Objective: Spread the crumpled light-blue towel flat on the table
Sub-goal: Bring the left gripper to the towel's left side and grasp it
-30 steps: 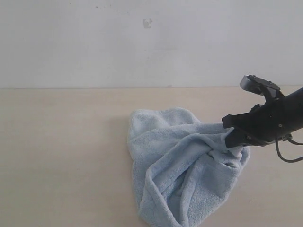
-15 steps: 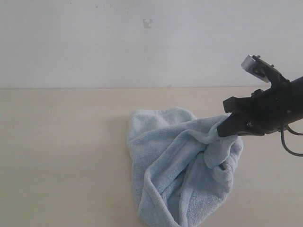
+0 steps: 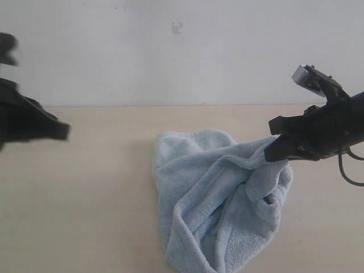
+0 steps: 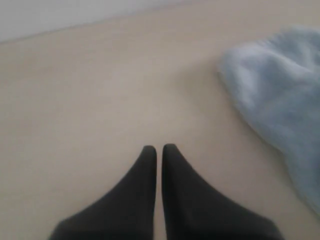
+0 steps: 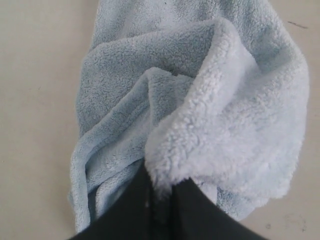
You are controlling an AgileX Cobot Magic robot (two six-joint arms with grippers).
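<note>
Right hand (image 3: 272, 154) tight on towel (image 3: 210, 193) edge; broad open table (image 3: 85, 216) to its left.

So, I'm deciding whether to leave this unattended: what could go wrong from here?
1. The right pincer grips only a small bunched fold of the towel; a hard pull might slip it free.
2. The left pincer is shut over bare table, apart from the towel, so a one-armed pull would likely drag the whole heap instead of opening it.
</note>
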